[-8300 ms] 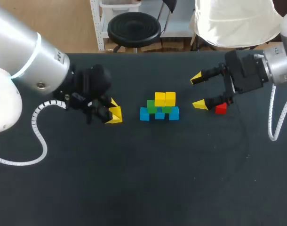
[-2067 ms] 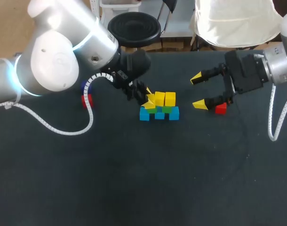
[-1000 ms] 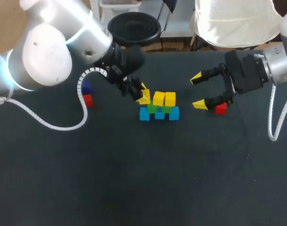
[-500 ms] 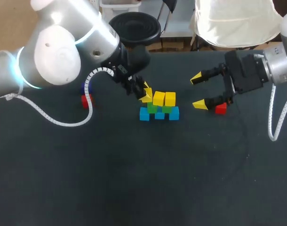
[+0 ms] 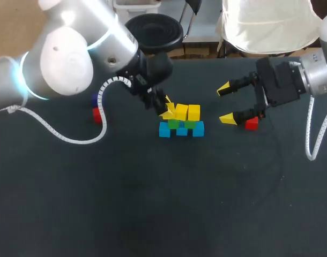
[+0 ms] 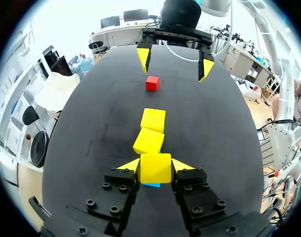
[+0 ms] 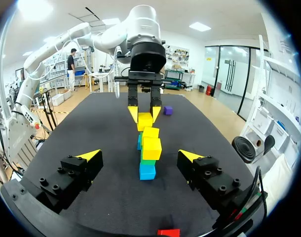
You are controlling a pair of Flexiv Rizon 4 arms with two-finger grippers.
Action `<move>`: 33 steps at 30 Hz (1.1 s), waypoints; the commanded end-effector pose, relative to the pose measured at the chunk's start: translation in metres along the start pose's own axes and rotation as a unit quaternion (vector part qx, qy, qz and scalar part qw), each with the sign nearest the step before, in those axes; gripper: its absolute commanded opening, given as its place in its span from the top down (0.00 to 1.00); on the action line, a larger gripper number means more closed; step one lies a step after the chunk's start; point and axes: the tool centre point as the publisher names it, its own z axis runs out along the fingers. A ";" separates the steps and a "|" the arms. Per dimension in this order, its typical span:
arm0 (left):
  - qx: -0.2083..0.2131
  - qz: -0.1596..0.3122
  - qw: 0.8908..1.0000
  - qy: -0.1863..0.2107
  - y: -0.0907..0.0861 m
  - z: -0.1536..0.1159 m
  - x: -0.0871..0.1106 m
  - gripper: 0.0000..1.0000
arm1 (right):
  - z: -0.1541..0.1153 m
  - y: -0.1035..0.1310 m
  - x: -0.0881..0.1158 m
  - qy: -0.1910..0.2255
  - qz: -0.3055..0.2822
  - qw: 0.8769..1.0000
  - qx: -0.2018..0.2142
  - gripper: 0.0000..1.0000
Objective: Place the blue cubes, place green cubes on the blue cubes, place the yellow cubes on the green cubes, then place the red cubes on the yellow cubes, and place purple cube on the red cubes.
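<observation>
Two small yellow cubes (image 5: 181, 112) rest on green cubes (image 5: 191, 124) over a row of blue cubes (image 5: 181, 131). The left gripper (image 5: 166, 110) is clamped on a third yellow cube (image 6: 155, 168) at the row's left end. The right gripper (image 5: 225, 103) stands spread wide, well apart from the stack, a red cube (image 5: 251, 123) just beside one fingertip
</observation>
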 end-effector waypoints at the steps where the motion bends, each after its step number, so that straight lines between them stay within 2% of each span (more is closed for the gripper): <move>1: 0.000 0.001 1.000 -0.001 -0.004 0.001 0.001 1.00 | 0.000 0.000 0.000 -0.001 0.000 1.000 0.000 0.00; 7: 0.000 0.003 1.000 -0.003 -0.003 -0.003 0.001 1.00 | 0.000 0.000 0.000 -0.001 0.000 1.000 0.000 0.00; 18: -0.012 -0.004 1.000 0.017 0.016 0.002 0.006 1.00 | 0.000 0.000 0.000 -0.001 0.000 1.000 0.000 0.00; 33: -0.009 0.003 1.000 0.007 0.005 -0.001 0.000 1.00 | 0.000 0.000 0.000 -0.001 0.000 1.000 0.000 0.00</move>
